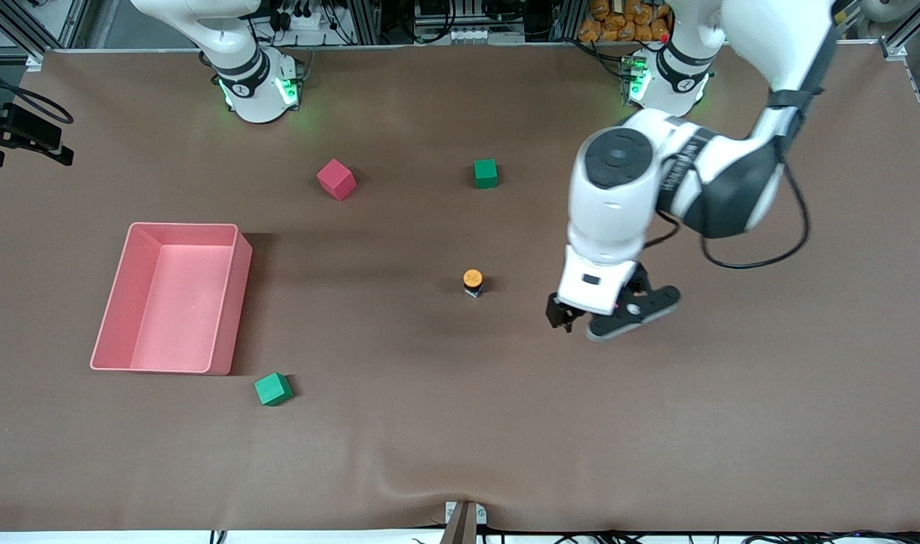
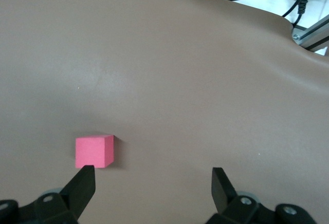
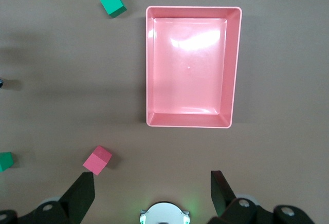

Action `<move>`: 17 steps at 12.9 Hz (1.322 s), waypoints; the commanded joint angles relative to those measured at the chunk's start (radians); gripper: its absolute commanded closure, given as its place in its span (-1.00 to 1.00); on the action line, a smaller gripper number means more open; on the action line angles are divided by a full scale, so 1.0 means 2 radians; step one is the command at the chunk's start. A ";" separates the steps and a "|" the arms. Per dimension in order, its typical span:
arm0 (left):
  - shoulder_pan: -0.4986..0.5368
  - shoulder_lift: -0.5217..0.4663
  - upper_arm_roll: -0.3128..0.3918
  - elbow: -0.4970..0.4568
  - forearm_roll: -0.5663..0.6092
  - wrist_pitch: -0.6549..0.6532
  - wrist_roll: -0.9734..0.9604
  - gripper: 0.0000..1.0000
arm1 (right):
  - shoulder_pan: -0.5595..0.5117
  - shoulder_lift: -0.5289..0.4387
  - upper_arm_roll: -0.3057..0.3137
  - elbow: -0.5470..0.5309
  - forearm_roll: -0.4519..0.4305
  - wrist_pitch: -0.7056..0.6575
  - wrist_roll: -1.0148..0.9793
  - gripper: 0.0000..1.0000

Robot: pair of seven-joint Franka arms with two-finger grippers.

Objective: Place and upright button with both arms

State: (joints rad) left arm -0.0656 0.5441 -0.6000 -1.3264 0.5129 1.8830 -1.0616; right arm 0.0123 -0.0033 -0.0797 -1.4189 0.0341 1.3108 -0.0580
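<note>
Brown matting covers the table (image 1: 460, 453), with a pink tray (image 1: 116, 317) toward the right arm's end, a red cube (image 1: 335, 179) and a green cube (image 1: 486, 173) near the bases, and a second green cube (image 1: 273, 389) just beside the tray's corner nearest the front camera.

Near the table's middle stands the button (image 1: 472, 282), orange cap up and apparently already upright, touched by nothing.

Close by, toward the left arm's end of the table, the left gripper (image 1: 615, 317) hangs well above bare mat with its jaws spread wide and empty. Only the red cube shows ahead of its fingers (image 2: 82, 185) in the left wrist view, not the button.

High over the table and at the left edge of the front view, the right gripper (image 3: 151, 193) waits, fingers wide and empty, looking down on the tray.

Since the button seems to stand correctly, the sensible course is probably a clean retreat: any further move should stay clear of the small body, which would likely topple at a light nudge.
</note>
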 commanded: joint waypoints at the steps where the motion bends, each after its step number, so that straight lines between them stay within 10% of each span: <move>1: 0.011 -0.049 0.037 -0.003 -0.062 -0.016 0.073 -1.00 | -0.006 -0.009 0.002 -0.008 -0.002 -0.001 -0.012 -1.00; 5: 0.005 -0.113 0.173 -0.004 -0.179 -0.066 0.295 -1.00 | -0.005 -0.010 0.003 -0.008 -0.002 -0.005 -0.012 -1.00; 14: 0.004 -0.192 0.343 -0.019 -0.265 -0.153 0.552 -1.00 | 0.001 -0.011 0.005 -0.008 -0.001 -0.009 -0.012 -1.00; 17: 0.007 -0.246 0.348 -0.063 -0.273 -0.165 0.567 -1.00 | 0.001 -0.011 0.005 -0.008 -0.001 -0.010 -0.012 -1.00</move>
State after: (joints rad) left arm -0.0419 0.1480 0.0982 -1.3594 -0.0200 1.5568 0.0595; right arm 0.0151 -0.0051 -0.0723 -1.4221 0.0341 1.2987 -0.0701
